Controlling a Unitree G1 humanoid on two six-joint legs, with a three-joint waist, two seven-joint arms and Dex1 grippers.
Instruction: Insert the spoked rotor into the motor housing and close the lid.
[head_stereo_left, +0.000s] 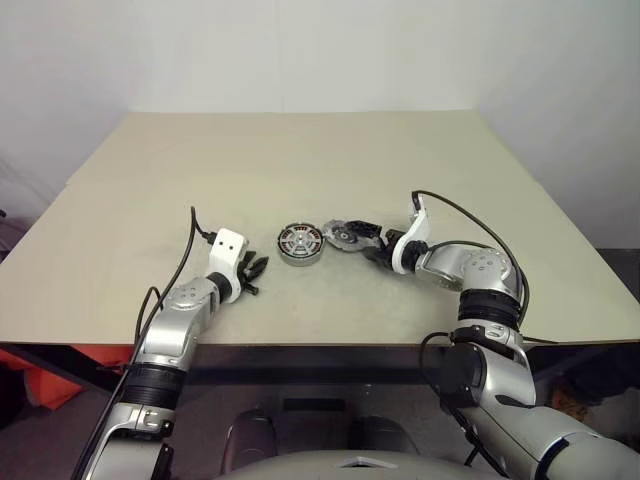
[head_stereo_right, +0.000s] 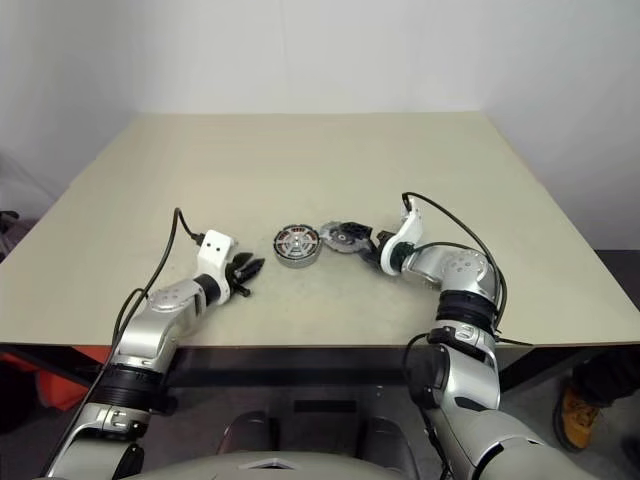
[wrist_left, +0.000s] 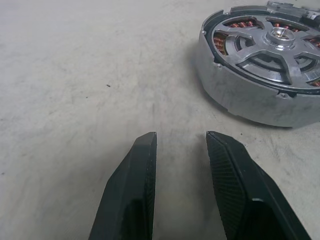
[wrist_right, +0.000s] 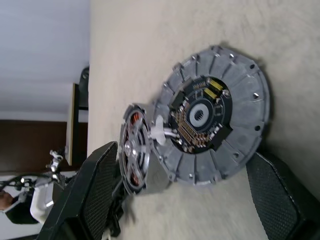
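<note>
A broad beige table (head_stereo_left: 300, 170) with a faintly mottled, matte top stands against a plain white wall (head_stereo_left: 300, 50). Under the table's near left corner lies something orange-red (head_stereo_left: 40, 375), too much hidden to tell what it is. At the lower right corner of the right eye view, beside the table's edge, a person's tan shoe (head_stereo_right: 578, 412) rests on the floor below a dark trouser leg (head_stereo_right: 610, 375).

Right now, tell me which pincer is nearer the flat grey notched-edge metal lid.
Right. The right pincer straddles the flat grey notched-edge metal lid, one open finger on each side. The left pincer sits to the left of the round silver motor housing, open and empty.
</note>
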